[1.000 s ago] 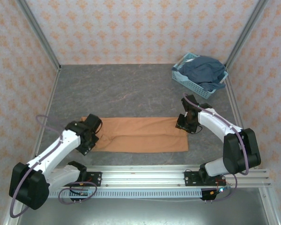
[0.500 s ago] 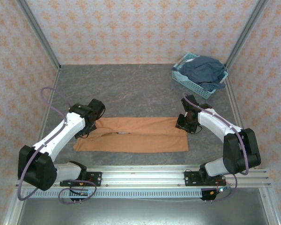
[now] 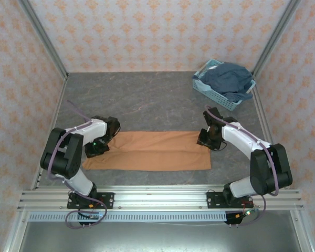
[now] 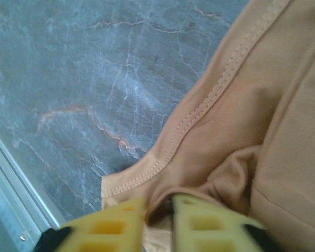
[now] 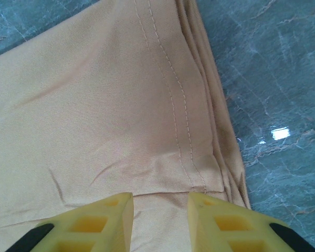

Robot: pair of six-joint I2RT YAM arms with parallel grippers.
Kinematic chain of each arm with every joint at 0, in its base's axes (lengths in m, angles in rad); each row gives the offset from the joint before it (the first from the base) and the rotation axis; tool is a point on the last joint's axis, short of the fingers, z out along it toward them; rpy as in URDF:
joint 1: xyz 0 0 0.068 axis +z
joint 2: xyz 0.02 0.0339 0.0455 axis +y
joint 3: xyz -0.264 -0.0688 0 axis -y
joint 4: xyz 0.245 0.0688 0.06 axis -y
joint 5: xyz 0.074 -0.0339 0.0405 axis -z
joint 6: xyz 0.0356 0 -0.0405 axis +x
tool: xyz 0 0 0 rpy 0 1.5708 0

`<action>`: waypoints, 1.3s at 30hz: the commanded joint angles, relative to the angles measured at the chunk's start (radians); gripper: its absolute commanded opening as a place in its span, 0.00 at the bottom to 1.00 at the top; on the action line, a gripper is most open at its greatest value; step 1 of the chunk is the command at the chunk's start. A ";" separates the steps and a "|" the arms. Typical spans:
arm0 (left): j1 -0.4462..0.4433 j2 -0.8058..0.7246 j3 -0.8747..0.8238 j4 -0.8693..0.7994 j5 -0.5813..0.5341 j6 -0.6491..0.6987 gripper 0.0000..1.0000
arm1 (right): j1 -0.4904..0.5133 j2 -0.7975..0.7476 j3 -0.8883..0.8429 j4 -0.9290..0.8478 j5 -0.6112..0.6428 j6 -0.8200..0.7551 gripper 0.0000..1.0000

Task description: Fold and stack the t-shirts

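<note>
One orange t-shirt [image 3: 147, 152] lies on my counter [image 3: 147, 100], folded into a long flat strip with plain cloth facing up. It runs parallel to the near edge, close to it and roughly midway between the left and right edges.

From above I have the left jaws down on the strip's left end, toward its near side, and the right jaws on the far corner of its right end.

On my left wrist camera the yellow jaws stand a narrow way apart. A small ruck of cloth beside the double-stitched hem rises into the gap, and I cannot tell whether they pinch it or stand free of it. Grey marbled counter shows past the hem, with a pale metal rail [image 4: 10, 173] along the counter's left edge.

On my right wrist camera the yellow jaws are clearly released, with only flat cloth below the gap. They hang over a double-stitched seam, just beside the stacked layers at the shirt's right edge, and bare counter lies beyond. I cannot tell whether the tips touch the cloth.

Well apart, in the far right corner, a light-blue lattice basket [image 3: 210, 90] sits askew, with a dark blue garment [image 3: 231, 79] heaped in it and spilling over its rim
</note>
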 commanded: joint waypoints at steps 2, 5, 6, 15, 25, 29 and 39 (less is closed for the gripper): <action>0.022 -0.035 0.060 -0.057 -0.001 -0.004 0.49 | 0.005 -0.031 -0.008 -0.018 0.018 0.003 0.32; 0.038 -0.106 0.097 -0.106 0.032 -0.030 0.58 | 0.004 -0.040 0.009 -0.023 0.024 0.003 0.32; 0.043 -0.138 0.112 -0.124 0.035 -0.039 0.58 | 0.005 -0.044 0.016 -0.024 0.026 0.002 0.32; 0.042 -0.331 0.105 -0.069 0.310 -0.131 0.46 | 0.005 -0.009 0.061 0.005 0.006 -0.047 0.32; 0.035 -0.189 -0.060 0.152 0.451 -0.337 0.32 | 0.004 0.183 0.149 0.024 0.024 -0.095 0.25; 0.064 -0.053 -0.017 0.169 0.432 -0.301 0.29 | 0.001 0.266 0.180 -0.006 0.097 -0.082 0.23; 0.134 0.355 0.432 0.132 0.365 -0.109 0.24 | -0.052 0.289 0.157 -0.109 0.128 0.052 0.21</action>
